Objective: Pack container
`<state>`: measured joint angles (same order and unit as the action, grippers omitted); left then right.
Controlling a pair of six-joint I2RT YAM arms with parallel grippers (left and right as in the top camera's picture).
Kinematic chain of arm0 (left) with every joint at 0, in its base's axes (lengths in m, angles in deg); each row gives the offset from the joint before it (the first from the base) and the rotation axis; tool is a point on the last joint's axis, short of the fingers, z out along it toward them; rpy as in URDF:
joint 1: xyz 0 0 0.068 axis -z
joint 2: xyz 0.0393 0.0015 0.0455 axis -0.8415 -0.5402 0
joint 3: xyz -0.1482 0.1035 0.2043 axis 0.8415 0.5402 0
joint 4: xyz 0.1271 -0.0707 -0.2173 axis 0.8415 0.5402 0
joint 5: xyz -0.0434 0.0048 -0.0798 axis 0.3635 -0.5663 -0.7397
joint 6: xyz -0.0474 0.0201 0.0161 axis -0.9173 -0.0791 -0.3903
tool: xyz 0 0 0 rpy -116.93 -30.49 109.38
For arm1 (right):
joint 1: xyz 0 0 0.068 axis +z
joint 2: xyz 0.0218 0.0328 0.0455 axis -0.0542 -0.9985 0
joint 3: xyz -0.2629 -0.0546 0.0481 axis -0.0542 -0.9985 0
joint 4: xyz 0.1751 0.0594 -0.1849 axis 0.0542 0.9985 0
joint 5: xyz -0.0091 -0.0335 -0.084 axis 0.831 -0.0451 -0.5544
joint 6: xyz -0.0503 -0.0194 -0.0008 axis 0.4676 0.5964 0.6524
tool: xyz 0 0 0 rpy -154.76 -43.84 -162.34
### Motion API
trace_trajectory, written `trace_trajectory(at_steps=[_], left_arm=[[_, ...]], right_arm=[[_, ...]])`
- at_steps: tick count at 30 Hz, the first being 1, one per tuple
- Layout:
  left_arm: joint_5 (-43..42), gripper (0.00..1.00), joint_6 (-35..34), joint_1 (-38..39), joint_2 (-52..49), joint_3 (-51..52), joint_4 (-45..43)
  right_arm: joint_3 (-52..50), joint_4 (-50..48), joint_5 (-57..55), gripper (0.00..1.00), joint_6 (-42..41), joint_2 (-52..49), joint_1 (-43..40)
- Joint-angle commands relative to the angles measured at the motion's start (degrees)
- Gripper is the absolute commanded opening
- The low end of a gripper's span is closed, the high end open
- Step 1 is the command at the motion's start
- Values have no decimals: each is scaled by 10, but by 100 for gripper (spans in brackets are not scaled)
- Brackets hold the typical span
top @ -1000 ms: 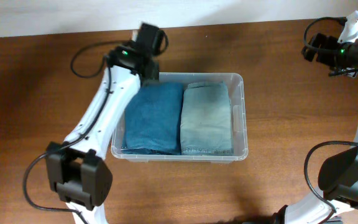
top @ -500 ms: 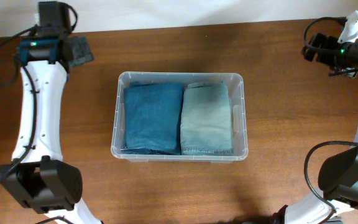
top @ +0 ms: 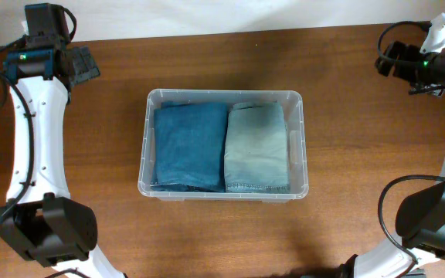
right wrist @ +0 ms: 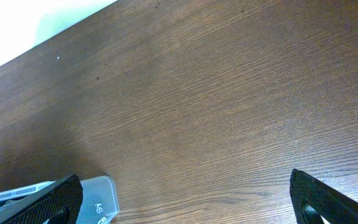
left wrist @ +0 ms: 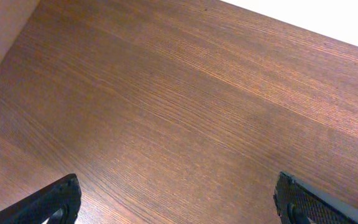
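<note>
Open tabletop (top: pixel 361 139) all round the container (top: pixel 222 194), blue cloth (top: pixel 189 145) and pale cloth (top: pixel 256 147) filling its floor.

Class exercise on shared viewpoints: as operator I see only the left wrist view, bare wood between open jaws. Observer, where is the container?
Observer: Overhead shows the container at the middle of the table.
Operator: What's inside?
Observer: Two folded cloths side by side, the dark blue cloth on the left, the pale blue cloth on the right.
Operator: And the right jaws?
Observer: Open, holding nothing, in the right wrist view.
</note>
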<state>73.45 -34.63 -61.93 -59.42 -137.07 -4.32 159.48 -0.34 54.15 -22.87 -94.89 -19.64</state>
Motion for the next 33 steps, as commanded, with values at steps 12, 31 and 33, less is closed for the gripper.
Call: trace_trajectory(at_steps=[12, 31, 33], left_arm=[[4, 99, -1, 0, 9, -6, 1], [4, 99, -1, 0, 9, -6, 1], [4, 99, -1, 0, 9, -6, 1]], right_arm=[[10, 0, 1, 99, 4, 19, 12], [-6, -29, -153, 99, 90, 363, 417], [-37, -40, -154, 98, 94, 411, 427]])
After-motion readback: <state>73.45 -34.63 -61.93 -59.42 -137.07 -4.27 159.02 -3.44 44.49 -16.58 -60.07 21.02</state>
